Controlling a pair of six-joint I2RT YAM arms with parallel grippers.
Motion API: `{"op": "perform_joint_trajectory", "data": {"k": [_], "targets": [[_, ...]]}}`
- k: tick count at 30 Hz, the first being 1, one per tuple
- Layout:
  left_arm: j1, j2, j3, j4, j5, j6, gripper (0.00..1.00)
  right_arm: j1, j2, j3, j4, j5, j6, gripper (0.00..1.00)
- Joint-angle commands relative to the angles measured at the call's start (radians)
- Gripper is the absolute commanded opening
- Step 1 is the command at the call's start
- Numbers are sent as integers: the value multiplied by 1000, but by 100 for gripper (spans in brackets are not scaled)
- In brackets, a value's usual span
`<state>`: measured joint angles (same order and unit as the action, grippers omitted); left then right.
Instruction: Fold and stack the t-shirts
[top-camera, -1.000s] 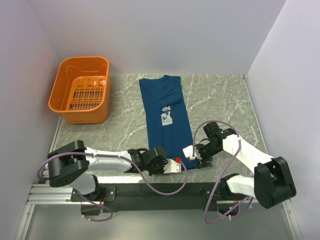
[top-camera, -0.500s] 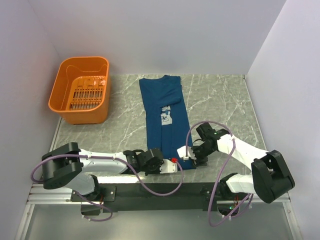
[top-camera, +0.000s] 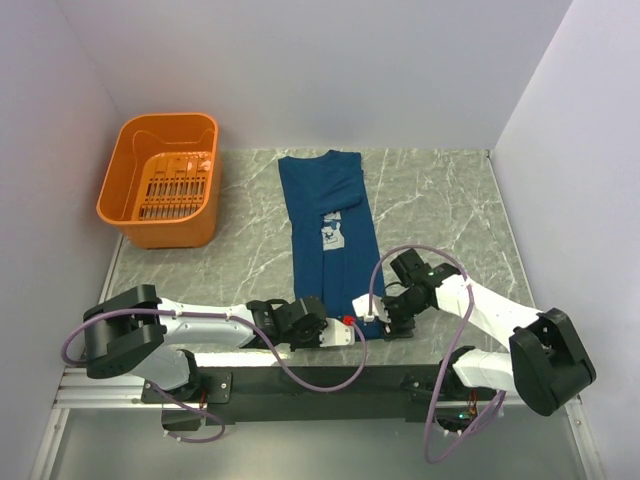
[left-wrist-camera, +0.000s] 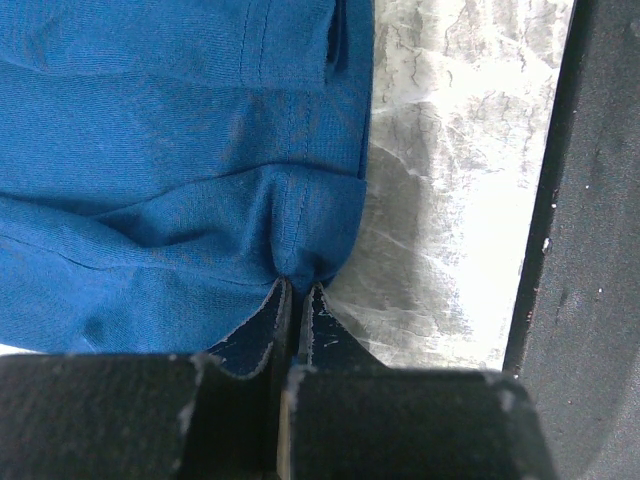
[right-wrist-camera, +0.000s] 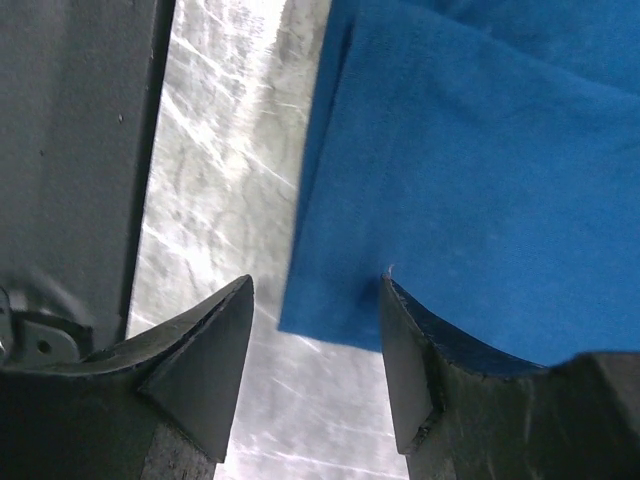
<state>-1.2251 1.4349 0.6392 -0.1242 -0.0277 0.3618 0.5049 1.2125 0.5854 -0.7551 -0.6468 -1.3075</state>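
Note:
One dark blue t-shirt (top-camera: 330, 220) lies on the marble table as a long strip with its sleeves folded in and its small white print facing up. At the shirt's near edge my left gripper (top-camera: 343, 324) is shut on a pinch of the hem, and the cloth (left-wrist-camera: 200, 150) bunches into its closed tips (left-wrist-camera: 298, 287). My right gripper (top-camera: 381, 314) is low at the near right corner. Its jaws are open and straddle that corner (right-wrist-camera: 330, 290) of the t-shirt, one finger over bare table and the other finger (right-wrist-camera: 410, 340) over the cloth.
An orange basket (top-camera: 160, 180) stands at the far left of the table. The black rail (left-wrist-camera: 590, 250) along the table's near edge runs just to the near side of both grippers. White walls close in the table on three sides.
My right gripper has slid left onto the shirt's near right corner and its jaws have narrowed somewhat. The left gripper has finished closing on the hem and shifted slightly left.

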Motion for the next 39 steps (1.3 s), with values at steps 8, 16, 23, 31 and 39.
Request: {"op": "perform_joint_trajectory", "data": {"k": [8,16,23,31,39], "targets": [[-1,-34,-10,-8,3,-1,1,76,73,-1,141,90,249,48],[-1,-53,-9,-6,26,-3,1,115,108,1,195,154,344,8],[27,-128,-3,-18,138,22,1,69,70,120,-10,-66,280,0],[234,-169,62,-77,383,65,1,-110,267,388,-326,-212,76,0],[484,-21,236,-115,594,147,1,-212,499,697,-414,-177,148,0]]}}
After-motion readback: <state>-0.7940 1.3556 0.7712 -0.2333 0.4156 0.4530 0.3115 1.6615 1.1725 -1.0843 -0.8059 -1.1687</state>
